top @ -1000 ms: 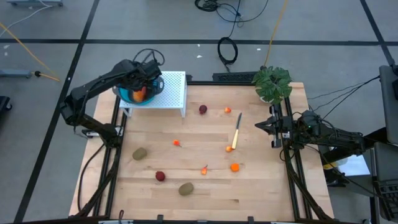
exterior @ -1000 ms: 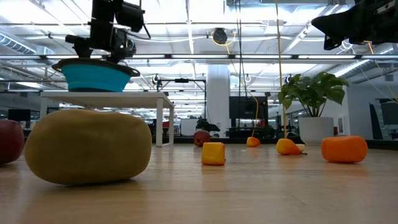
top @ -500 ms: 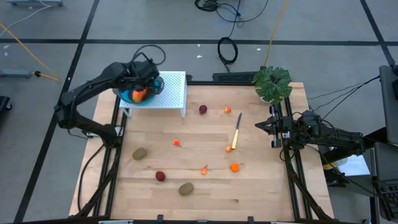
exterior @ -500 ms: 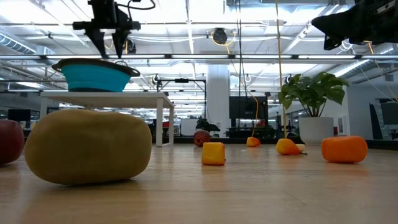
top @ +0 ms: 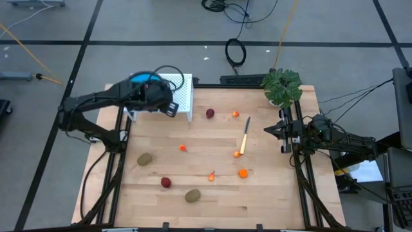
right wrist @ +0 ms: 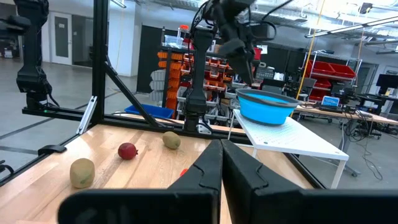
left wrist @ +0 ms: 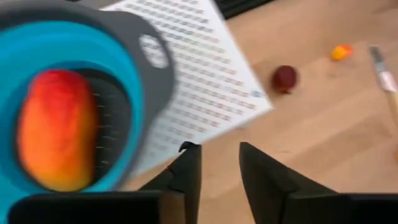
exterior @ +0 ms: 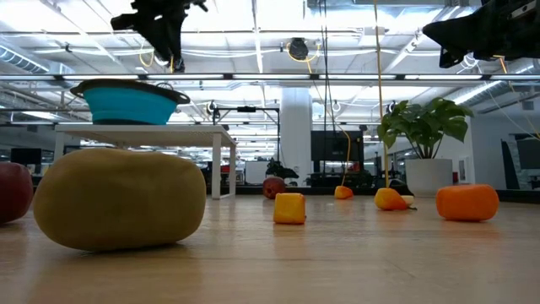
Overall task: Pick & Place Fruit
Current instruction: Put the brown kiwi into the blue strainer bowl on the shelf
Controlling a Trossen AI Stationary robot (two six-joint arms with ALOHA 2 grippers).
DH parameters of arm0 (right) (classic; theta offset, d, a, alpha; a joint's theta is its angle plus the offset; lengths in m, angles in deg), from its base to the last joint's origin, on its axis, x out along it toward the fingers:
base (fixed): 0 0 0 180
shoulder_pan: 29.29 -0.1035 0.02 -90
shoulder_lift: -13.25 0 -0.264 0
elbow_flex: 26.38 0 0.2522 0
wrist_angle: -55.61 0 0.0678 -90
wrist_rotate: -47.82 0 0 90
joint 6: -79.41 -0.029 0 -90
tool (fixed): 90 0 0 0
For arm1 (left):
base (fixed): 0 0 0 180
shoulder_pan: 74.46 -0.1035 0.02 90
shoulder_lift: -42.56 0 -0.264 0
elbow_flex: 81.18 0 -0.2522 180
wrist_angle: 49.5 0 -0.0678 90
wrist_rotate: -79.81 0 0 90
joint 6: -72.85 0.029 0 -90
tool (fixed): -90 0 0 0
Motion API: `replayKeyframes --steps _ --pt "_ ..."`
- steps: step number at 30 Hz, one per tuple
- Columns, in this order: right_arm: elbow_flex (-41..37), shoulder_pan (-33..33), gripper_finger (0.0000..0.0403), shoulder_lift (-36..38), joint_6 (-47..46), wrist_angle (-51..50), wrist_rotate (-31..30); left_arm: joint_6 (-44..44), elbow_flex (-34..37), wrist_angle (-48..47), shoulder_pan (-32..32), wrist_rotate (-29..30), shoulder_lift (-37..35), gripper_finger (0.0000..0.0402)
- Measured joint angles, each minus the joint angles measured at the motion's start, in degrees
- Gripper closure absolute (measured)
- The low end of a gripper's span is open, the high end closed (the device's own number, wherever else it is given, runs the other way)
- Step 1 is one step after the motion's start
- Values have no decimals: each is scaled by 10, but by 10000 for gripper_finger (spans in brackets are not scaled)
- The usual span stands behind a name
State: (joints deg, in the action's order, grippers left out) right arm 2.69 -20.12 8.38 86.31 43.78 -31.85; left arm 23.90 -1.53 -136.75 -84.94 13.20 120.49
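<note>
From above, the left claw [top: 168,106] hangs empty beside the blue bowl [top: 138,78]. Its wrist camera shows narrowly parted fingers and the red-orange fruit [left wrist: 55,129] inside; next, likely the red ball [left wrist: 285,79]. Right claw [top: 269,130] waits, pressed together.

One camera looks straight down on the worktop [top: 257,193]; another sits low; both see the blue bowl [exterior: 131,103]

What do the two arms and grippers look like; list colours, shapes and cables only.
Both arms are dark and jointed, with black cables looping off them. The left gripper has two flat, dark, wedge-shaped fingers. The right gripper has matching dark, tapered fingers. No markings are readable.
</note>
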Motion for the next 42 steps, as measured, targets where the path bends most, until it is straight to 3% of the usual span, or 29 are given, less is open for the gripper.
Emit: replayKeyframes --steps 12,21,31,42 --pt "0 0 403 0 0 0 2 -93 0 48 131 0 0 398" --pt "0 0 403 0 0 0 2 -143 -1 44 222 -35 14 398" --pt "0 0 403 0 0 -1 3 -167 -1 17 302 -96 89 399" --pt "0 0 403 0 0 -1 4 -252 4 -99 345 -123 158 390"
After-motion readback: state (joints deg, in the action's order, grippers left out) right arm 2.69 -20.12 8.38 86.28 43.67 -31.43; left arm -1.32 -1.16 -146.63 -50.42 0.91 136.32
